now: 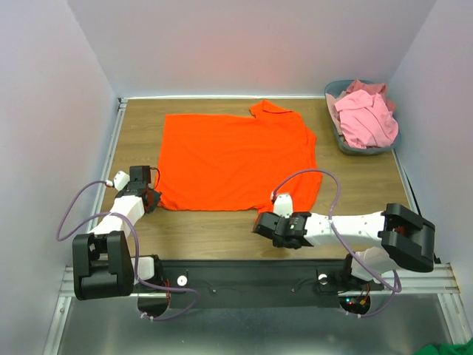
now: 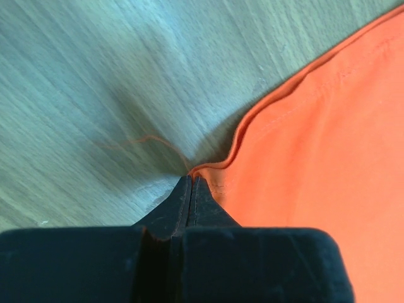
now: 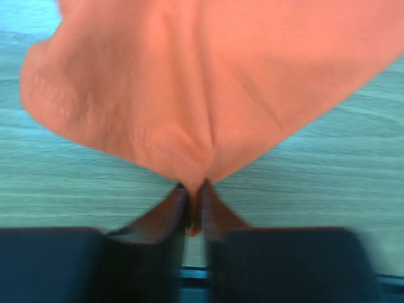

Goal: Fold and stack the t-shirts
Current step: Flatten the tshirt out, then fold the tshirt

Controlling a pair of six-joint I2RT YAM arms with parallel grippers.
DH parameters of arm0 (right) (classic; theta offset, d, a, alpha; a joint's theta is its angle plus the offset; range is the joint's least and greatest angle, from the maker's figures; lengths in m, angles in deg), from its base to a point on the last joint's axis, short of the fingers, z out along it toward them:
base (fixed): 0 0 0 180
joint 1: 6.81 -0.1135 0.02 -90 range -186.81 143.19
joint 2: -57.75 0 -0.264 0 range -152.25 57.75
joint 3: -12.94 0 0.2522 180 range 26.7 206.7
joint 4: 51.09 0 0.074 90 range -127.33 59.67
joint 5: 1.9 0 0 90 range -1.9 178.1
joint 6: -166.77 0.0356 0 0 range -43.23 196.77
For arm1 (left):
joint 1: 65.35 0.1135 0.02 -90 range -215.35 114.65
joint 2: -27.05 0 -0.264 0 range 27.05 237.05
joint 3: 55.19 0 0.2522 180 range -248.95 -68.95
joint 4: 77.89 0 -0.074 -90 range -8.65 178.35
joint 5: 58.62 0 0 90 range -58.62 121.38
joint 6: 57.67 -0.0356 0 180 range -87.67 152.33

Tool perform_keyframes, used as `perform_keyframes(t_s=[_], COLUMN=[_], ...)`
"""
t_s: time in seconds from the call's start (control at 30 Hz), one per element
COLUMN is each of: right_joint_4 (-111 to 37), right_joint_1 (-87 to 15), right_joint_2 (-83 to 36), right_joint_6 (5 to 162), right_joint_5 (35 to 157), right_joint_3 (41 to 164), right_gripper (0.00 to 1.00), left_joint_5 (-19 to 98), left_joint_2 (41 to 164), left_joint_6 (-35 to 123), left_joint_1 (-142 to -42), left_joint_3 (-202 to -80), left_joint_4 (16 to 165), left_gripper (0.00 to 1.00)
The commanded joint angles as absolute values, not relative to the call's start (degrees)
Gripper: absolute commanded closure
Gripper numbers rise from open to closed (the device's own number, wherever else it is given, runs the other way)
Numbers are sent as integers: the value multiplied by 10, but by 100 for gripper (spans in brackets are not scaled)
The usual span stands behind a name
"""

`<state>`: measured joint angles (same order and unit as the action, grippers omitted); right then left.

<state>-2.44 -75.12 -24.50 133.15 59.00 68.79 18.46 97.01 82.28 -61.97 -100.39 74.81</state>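
Observation:
The orange-red t-shirt (image 1: 236, 157) lies spread flat on the wooden table, collar toward the right side. My left gripper (image 1: 152, 198) is at its near left corner; in the left wrist view the jaws (image 2: 191, 179) are shut on the corner of the hem (image 2: 303, 158). My right gripper (image 1: 263, 219) is at the near edge, right of the middle. In the right wrist view it (image 3: 194, 188) is closing on a pinched fold of the orange cloth (image 3: 208, 76), which is raised off the table. Pale pink t-shirts (image 1: 363, 118) lie heaped in the basket.
The grey-blue plastic basket (image 1: 341, 142) stands at the far right corner of the table. White walls close in the left, far and right sides. A metal rail (image 1: 244, 274) with the arm bases runs along the near edge.

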Motion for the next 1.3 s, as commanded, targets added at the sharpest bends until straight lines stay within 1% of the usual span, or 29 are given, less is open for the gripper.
perform_keyframes(t_s=[0.0, 0.03, 0.07, 0.3, 0.5, 0.6, 0.67, 0.77, 1.03, 1.2, 1.27], right_joint_4=[20, 21, 21, 21, 16, -5, -40, -56, -92, -128, -132], right_joint_1=[-727, -715, -693, -618, -522, -485, -467, -432, -352, -317, -306], right_joint_2=[-208, -202, -190, -184, -214, -234, -253, -282, -373, -445, -471], right_joint_6=[1349, 1343, 1331, 1238, 1176, 1147, 1106, 1086, 1003, 895, 867], right_joint_5=[530, 527, 523, 494, 488, 490, 513, 545, 572, 656, 671], right_joint_3=[716, 718, 722, 785, 843, 879, 899, 937, 1040, 1090, 1121], right_gripper=[90, 96, 99, 100, 100, 99, 100, 99, 100, 100, 99], left_joint_5=[200, 208, 221, 245, 254, 254, 253, 248, 250, 237, 236], left_joint_2=[956, 956, 956, 977, 1022, 1053, 1080, 1108, 1207, 1263, 1286], left_joint_6=[816, 815, 811, 808, 801, 796, 793, 788, 777, 763, 753], left_joint_1=[-620, -621, -620, -620, -620, -620, -620, -620, -620, -620, -620], left_joint_3=[-1006, -1009, -1014, -1053, -1102, -1146, -1168, -1211, -1318, -1379, -1407], left_joint_4=[762, 764, 768, 775, 778, 776, 773, 766, 760, 760, 754], left_gripper=[100, 100, 100, 100, 100, 100, 100, 100, 100, 100, 100])
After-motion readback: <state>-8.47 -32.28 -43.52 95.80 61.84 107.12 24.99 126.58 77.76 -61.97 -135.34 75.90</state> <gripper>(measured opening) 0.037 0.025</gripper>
